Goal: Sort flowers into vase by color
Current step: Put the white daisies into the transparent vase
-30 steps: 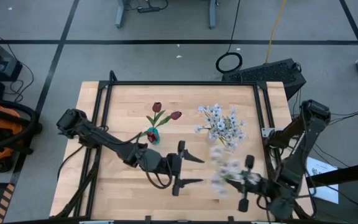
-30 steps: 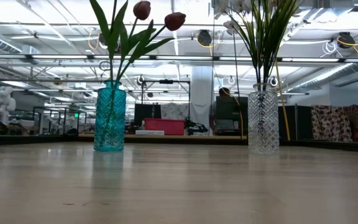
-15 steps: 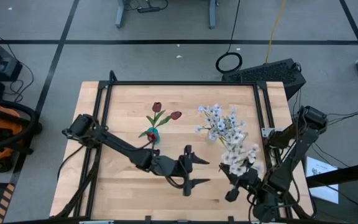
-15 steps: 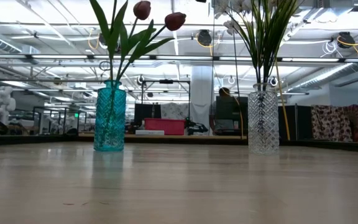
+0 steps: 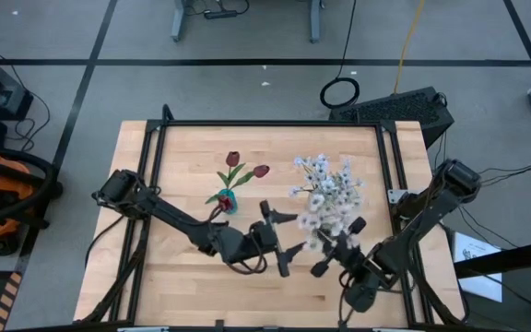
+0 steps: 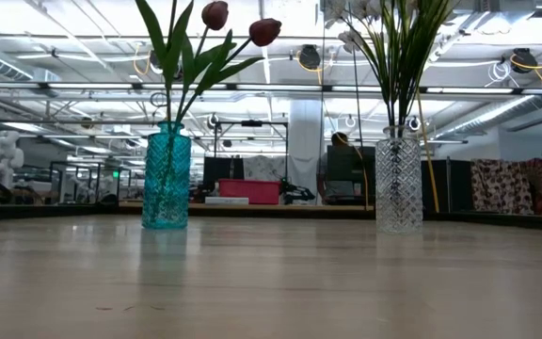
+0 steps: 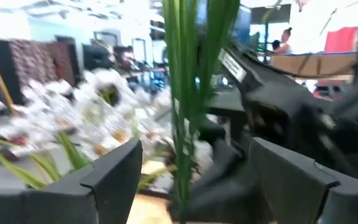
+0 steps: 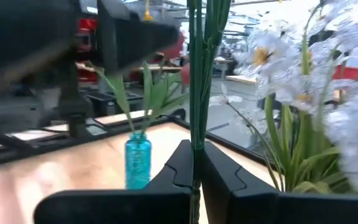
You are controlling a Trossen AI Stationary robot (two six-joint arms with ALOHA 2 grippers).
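Your wooden table (image 5: 182, 277) carries two vases. The teal vase (image 6: 167, 176) stands left of centre with three dark red tulips (image 6: 238, 24) in it. The clear cut-glass vase (image 6: 398, 181) stands to its right, well apart, filled with white blossom sprays (image 5: 325, 182).

Your right gripper (image 5: 332, 255) sits just in front of the clear vase, clenched on the green stem (image 8: 196, 87) of one more white spray (image 5: 325, 217). From the right wrist you see the stem pinched upright between the closed fingers (image 8: 219, 177). Its blossoms overlap those already in the clear vase when seen from above.

Your left gripper (image 5: 282, 242) hangs just beside the right one, fingers (image 7: 114, 171) spread wide and empty. The same stem stands between them in the left wrist view; contact you cannot tell.
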